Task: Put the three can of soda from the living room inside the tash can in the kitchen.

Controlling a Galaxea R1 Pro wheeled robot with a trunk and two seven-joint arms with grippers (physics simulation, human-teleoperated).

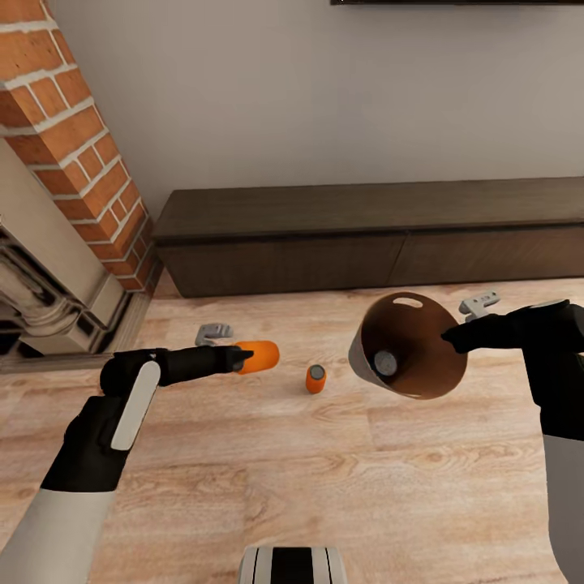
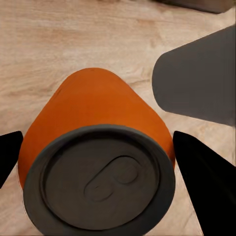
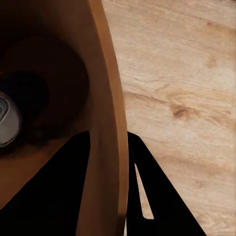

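My left gripper (image 1: 243,358) is shut on an orange can of soda (image 1: 259,357), held lying sideways above the floor; in the left wrist view its grey top (image 2: 98,182) sits between the black fingers (image 2: 206,182). A second orange can (image 1: 315,379) stands upright on the pale wood floor between my arms. My right gripper (image 1: 454,335) is shut on the rim of the tash can (image 1: 414,328), which is lifted and tilted with its brown inside facing me. A third can (image 1: 385,362) lies inside it, grey top showing (image 3: 6,120). The bin's grey outside (image 2: 196,78) is close beside the held can.
A long dark low cabinet (image 1: 373,235) runs along the wall ahead. A red-brick fireplace (image 1: 73,146) stands at the left. Two small grey parts of my arms show, one by each gripper. My base (image 1: 292,565) shows at the bottom edge.
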